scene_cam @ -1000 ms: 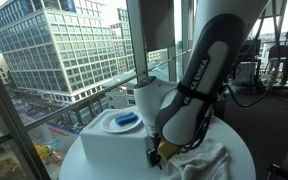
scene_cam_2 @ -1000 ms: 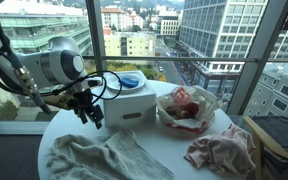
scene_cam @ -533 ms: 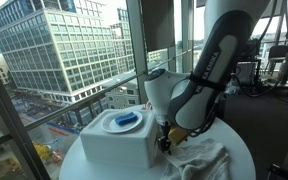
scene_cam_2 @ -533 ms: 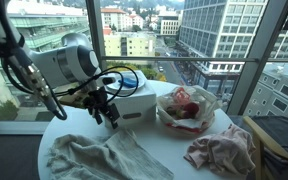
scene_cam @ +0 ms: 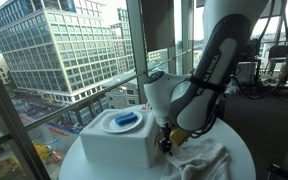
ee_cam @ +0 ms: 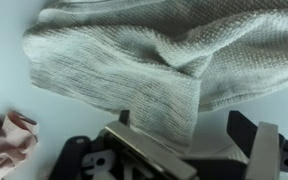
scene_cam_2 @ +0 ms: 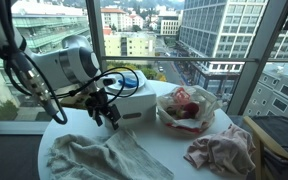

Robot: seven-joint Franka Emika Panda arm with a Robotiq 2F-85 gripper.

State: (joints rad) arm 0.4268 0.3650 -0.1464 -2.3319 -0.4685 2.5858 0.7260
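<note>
**Open gripper hangs over grey towel on window-side counter**

The gripper (ee_cam: 184, 128) hovers with its jaws spread wide and nothing held between them, directly above a grey towel (ee_cam: 134, 60) that lies crumpled on the round white counter (ee_cam: 4, 60). In the wrist view the towel runs crosswise to the gripper, filling the frame from side to side, and one folded flap reaches down into the gap between the jaws.

In an exterior view the gripper (scene_cam_2: 109, 113) stands low over the towel's far edge, just beside a white box (scene_cam_2: 134, 104). The towel (scene_cam_2: 94, 155) stretches along the counter's near rim. Whether the fingertips touch the fabric cannot be told.

Seen from the opposite side, the gripper (scene_cam: 164, 143) sits between the box (scene_cam: 112, 145), which carries a blue object (scene_cam: 127, 120) on top, and the heaped towel (scene_cam: 199, 160).

A pink cloth (scene_cam_2: 219, 150) lies well apart from the gripper, and a bag (scene_cam_2: 184, 105) with reddish fabric stands by the box. Tall windows (scene_cam_2: 174, 40) close in the counter (scene_cam_2: 164, 138) behind.
</note>
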